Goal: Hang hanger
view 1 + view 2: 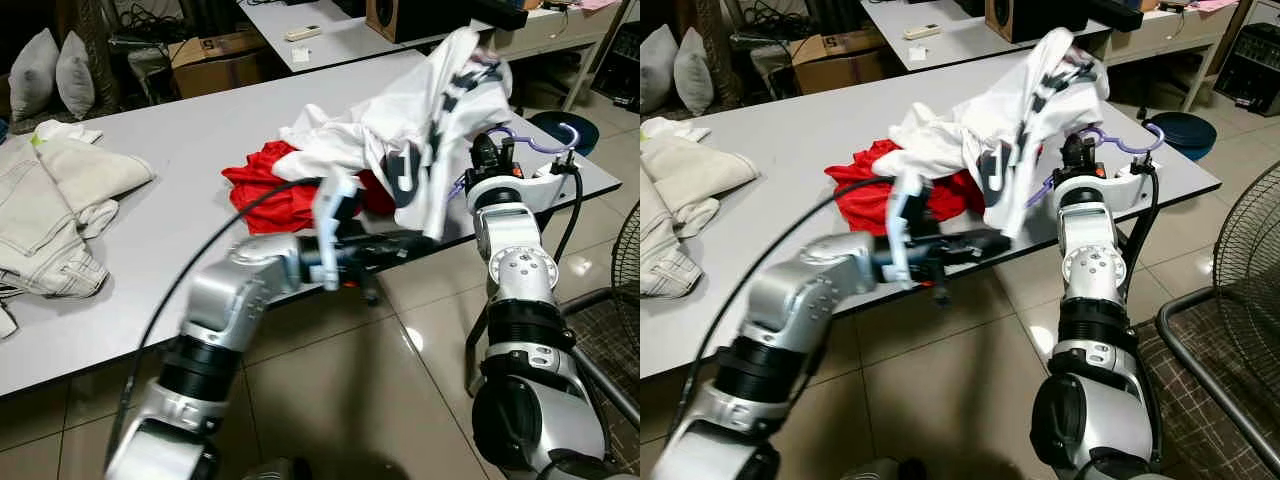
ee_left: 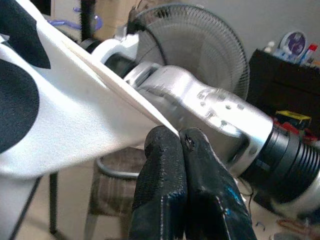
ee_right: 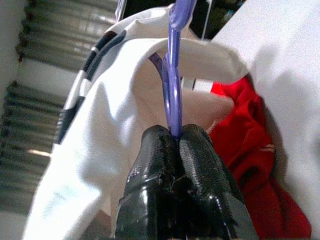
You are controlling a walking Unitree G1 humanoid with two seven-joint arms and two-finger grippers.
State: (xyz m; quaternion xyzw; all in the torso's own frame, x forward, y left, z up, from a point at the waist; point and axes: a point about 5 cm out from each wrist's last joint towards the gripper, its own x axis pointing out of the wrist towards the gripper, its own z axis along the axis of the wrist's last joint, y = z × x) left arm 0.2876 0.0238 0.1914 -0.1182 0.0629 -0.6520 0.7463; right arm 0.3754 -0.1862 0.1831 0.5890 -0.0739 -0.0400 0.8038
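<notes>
At frame centre-right, the right pincer point(image 3: 172, 137) is clamped on the purple hanger point(image 3: 172, 65), draped in a white shirt point(image 1: 400, 120). The left pincer point(image 2: 181, 140) pinches the shirt's hem. A red cloth point(image 1: 275, 195) lies beneath on the surface point(image 1: 190, 150); folded beige clothes point(image 1: 60, 200) lie left, a fan point(image 1: 1250, 250) stands right.

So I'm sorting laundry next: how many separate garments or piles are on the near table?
3: a white shirt lifted on the purple hanger, a red garment beneath it, and beige folded clothes at the table's left end. More may be hidden underneath.
</notes>
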